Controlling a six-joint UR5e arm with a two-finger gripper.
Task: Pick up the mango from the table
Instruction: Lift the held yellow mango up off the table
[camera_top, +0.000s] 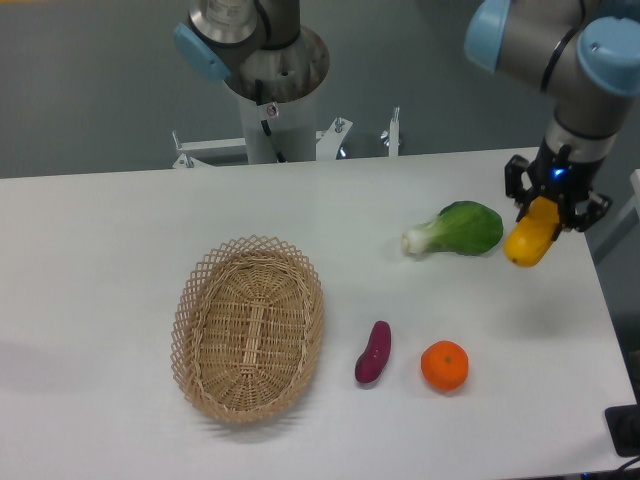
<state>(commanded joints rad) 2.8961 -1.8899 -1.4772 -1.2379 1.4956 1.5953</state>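
The mango (530, 241) is a yellow-orange oval fruit at the right side of the white table (120, 230). My gripper (553, 207) is shut on its upper end, fingers on either side, and the fruit hangs tilted down to the left. It is held clear of the tabletop, close to the table's right edge.
A green bok choy (460, 229) lies just left of the mango. A round orange (444, 365) and a purple sweet potato (374, 352) lie toward the front. A wicker basket (248, 327) stands at the front left. The robot base (272, 90) stands behind the table.
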